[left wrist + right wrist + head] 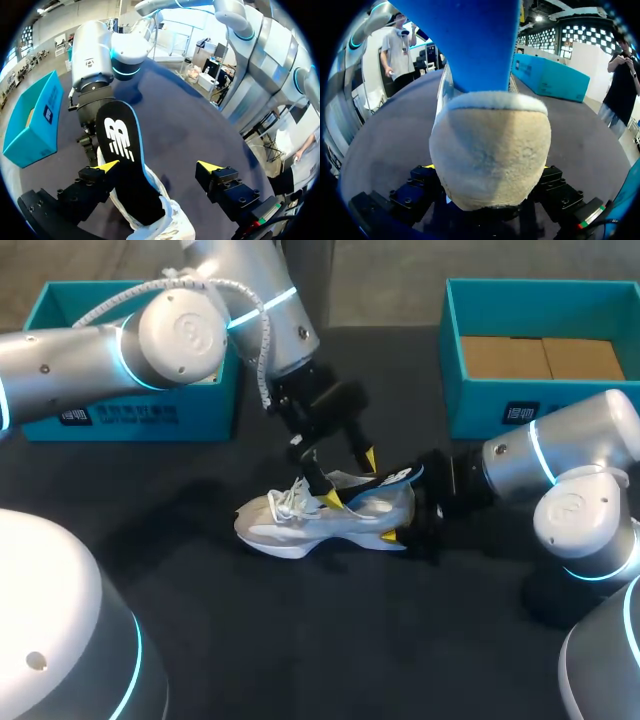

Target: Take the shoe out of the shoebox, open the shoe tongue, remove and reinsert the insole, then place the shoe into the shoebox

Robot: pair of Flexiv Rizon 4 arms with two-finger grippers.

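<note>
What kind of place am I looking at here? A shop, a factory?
Probably a robot test lab, not a shop: a left arm and a right arm work over a dark table, handling one shoe, its insole sticking out, near teal shoeboxes.

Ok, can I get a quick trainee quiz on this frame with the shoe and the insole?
1. True or false: the shoe sits inside a shoebox.
2. The right gripper is shut on: A) the shoe's heel, B) its toe, C) its laces.
3. The insole sticks partway out of the shoe. Which gripper's open fingers is it between?

Key: 1 false, it stands on the table. 2 A. 3 the left gripper.
</note>
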